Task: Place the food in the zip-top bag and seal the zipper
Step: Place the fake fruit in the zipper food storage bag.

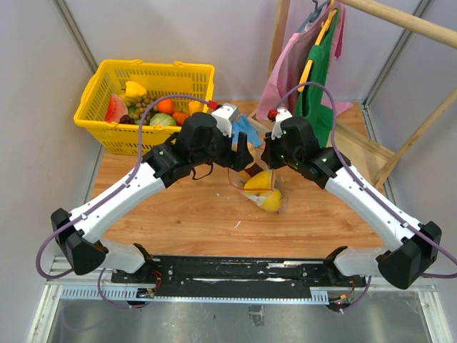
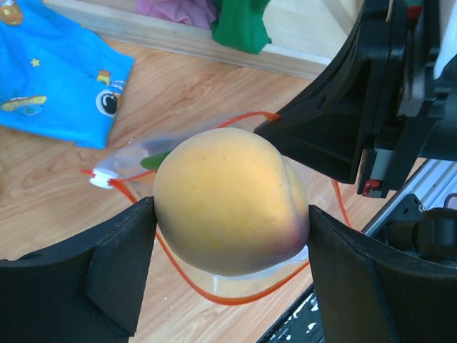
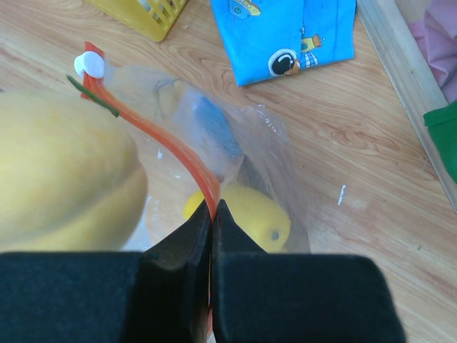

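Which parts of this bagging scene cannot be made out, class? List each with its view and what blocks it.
Right wrist view: the yellow-orange fruit is cut off by the left edge; the right gripper hides the zipper stretch it pinches.
Left wrist view: the fruit in the left gripper hides the lemon and most of the zip-top bag.
Top view: both wrists cover parts of the bag's mouth.

Pale grey walls stand close around a light wooden surface. At the far right, a bare wooden rack carries a pink garment and a green garment. The light is soft and even, with faint shadows.
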